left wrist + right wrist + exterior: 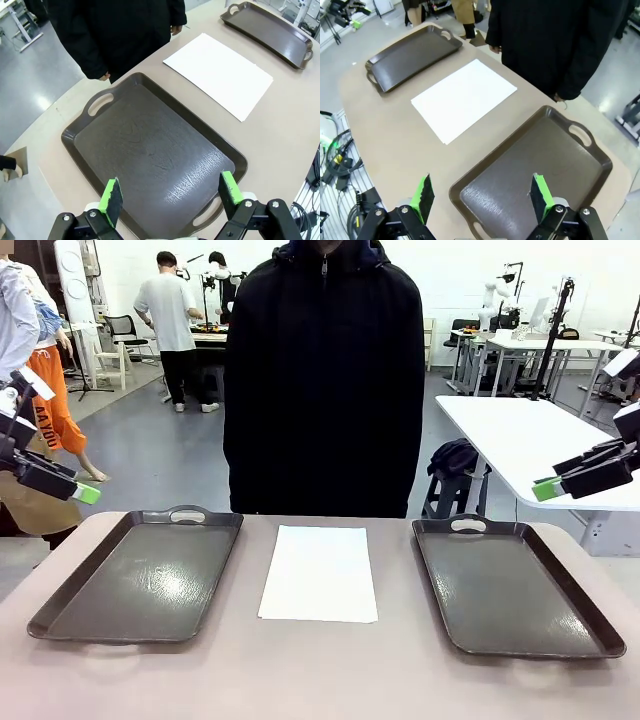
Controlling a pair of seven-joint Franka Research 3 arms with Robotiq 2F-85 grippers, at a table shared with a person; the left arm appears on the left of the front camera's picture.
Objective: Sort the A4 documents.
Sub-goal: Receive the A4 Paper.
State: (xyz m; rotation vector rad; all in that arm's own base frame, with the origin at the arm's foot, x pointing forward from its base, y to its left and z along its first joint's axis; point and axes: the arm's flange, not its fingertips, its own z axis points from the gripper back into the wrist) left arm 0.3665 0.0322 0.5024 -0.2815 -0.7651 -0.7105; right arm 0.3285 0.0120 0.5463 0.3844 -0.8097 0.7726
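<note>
One stack of A4 documents lies flat in the middle of the table, white and blank, between two dark brown trays. My left gripper hovers open, high above the table's left edge, over the left tray. In the left wrist view its open gripper frames that empty tray, with the documents beyond. My right gripper hangs open above the right tray. In the right wrist view the open gripper looks down on that tray and the documents.
A person in a black jacket stands at the far edge, right behind the paper, hands hanging at the sides. Both trays are bare inside. A white table and a stool stand behind on the right.
</note>
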